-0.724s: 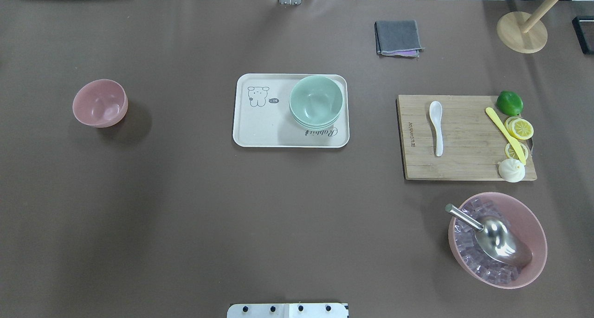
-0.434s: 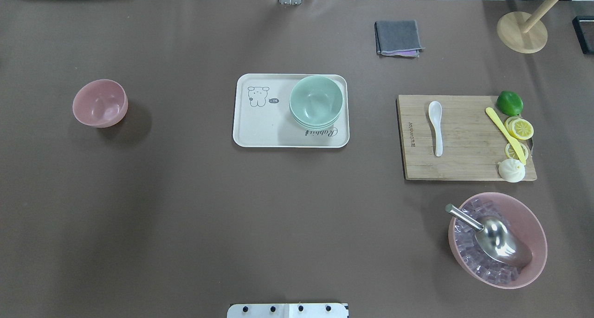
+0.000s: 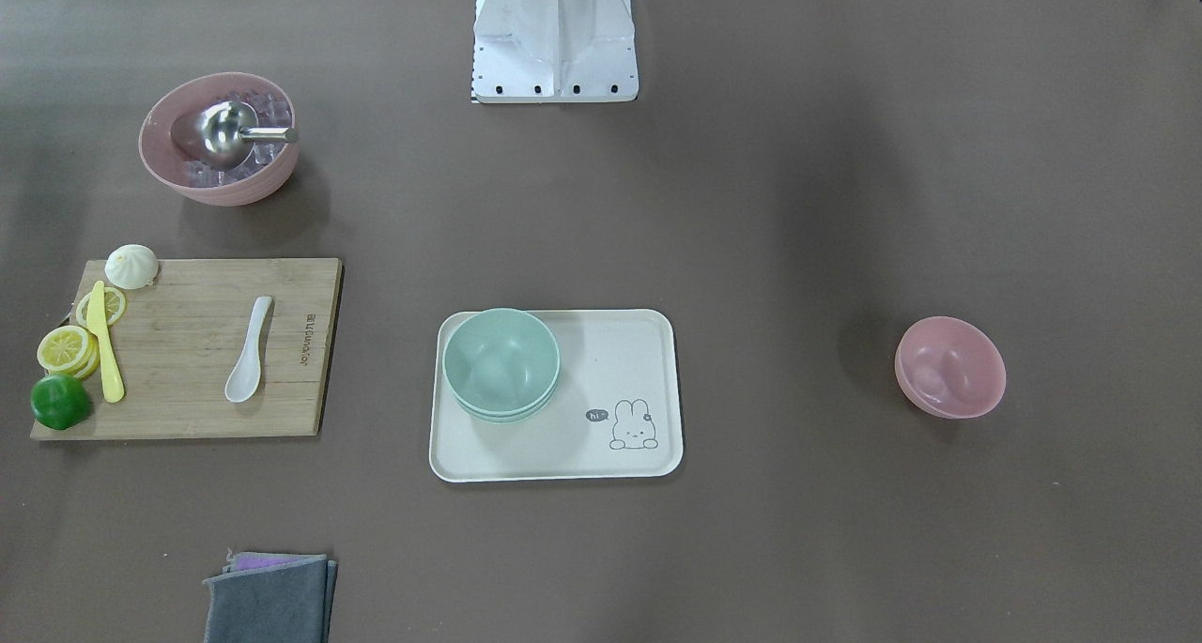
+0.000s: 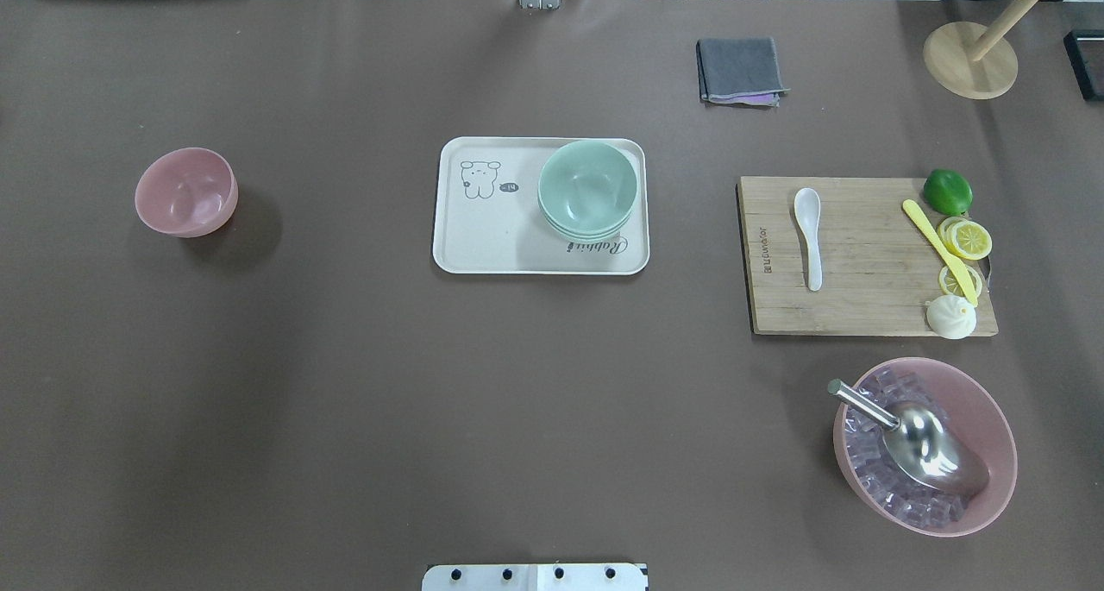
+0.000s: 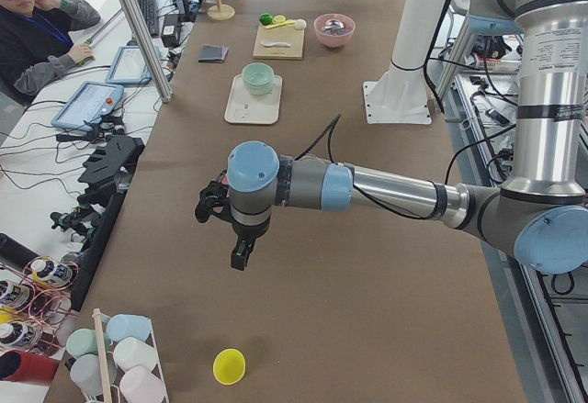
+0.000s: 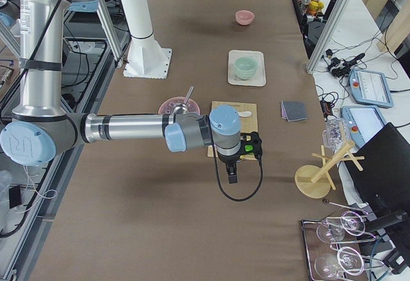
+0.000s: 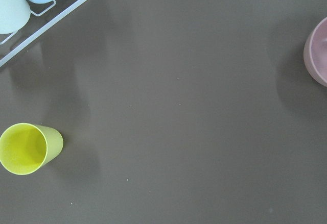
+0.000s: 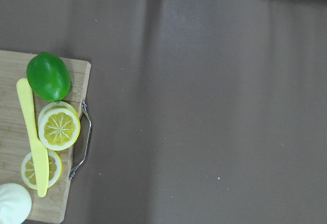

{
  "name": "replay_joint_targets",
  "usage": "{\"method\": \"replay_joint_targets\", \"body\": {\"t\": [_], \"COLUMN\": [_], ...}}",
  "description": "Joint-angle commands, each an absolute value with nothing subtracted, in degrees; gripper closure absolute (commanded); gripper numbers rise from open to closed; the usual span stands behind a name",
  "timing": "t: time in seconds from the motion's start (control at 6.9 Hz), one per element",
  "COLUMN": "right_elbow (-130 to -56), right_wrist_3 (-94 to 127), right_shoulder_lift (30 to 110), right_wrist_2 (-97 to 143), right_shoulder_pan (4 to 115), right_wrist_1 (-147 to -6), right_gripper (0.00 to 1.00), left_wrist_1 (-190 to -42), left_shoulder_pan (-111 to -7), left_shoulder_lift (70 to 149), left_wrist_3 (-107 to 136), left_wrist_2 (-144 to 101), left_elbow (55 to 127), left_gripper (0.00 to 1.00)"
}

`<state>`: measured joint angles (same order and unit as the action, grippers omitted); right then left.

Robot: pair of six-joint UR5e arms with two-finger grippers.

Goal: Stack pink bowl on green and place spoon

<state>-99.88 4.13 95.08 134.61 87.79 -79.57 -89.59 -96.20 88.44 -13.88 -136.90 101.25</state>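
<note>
A small pink bowl (image 4: 185,191) stands upright on the brown table at the left; it also shows in the front-facing view (image 3: 949,367) and at the right edge of the left wrist view (image 7: 319,50). Stacked green bowls (image 4: 587,188) sit on the right part of a cream tray (image 4: 483,237). A white spoon (image 4: 809,237) lies on a wooden cutting board (image 4: 862,302). My left gripper (image 5: 209,208) and right gripper (image 6: 255,146) show only in the side views, hovering above the table. I cannot tell whether either is open or shut.
A large pink bowl (image 4: 925,446) with ice cubes and a metal scoop stands at the front right. A lime (image 4: 947,191), lemon slices and a yellow knife (image 4: 940,250) lie on the board. A grey cloth (image 4: 740,71), a wooden stand (image 4: 970,59) and a yellow cup (image 7: 28,148) are also there.
</note>
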Motion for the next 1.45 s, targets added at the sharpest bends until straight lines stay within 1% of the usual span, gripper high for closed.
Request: {"method": "replay_joint_targets", "body": {"t": [0.0,0.14,0.43,0.58,0.72,1.01,1.3], "right_elbow": [-99.84,-99.76,-99.76,-99.67,-99.06,-97.65,-97.65], "right_wrist_3": [4.13,4.13,4.13,4.22,4.22,6.31,10.80], "right_shoulder_lift": [92.91,91.51,90.53,90.27,88.96,87.46,86.75], "right_wrist_2": [134.65,134.56,134.56,134.21,134.12,134.03,133.95], "right_shoulder_pan": [85.62,84.56,82.54,81.75,81.22,79.29,76.91], "right_wrist_1": [-79.63,-79.63,-79.54,-79.54,-79.63,-79.54,-79.45], "right_gripper": [0.01,0.01,0.01,0.01,0.01,0.01,0.01], "left_wrist_1": [-97.64,-98.26,-102.98,-103.79,-103.45,-103.54,-103.80], "left_shoulder_pan": [-95.89,-95.80,-95.80,-94.93,-91.35,-82.92,-73.78], "left_shoulder_lift": [92.43,94.55,93.17,94.47,97.18,100.26,103.43], "left_wrist_3": [-13.01,-8.92,-8.79,-7.14,-5.47,10.55,20.17], "left_wrist_2": [-137.37,-141.11,-146.33,-145.73,-145.64,-141.37,-135.89], "left_elbow": [93.30,88.73,88.41,88.24,87.98,88.33,87.37], "left_gripper": [0.01,0.01,0.01,0.01,0.01,0.01,0.01]}}
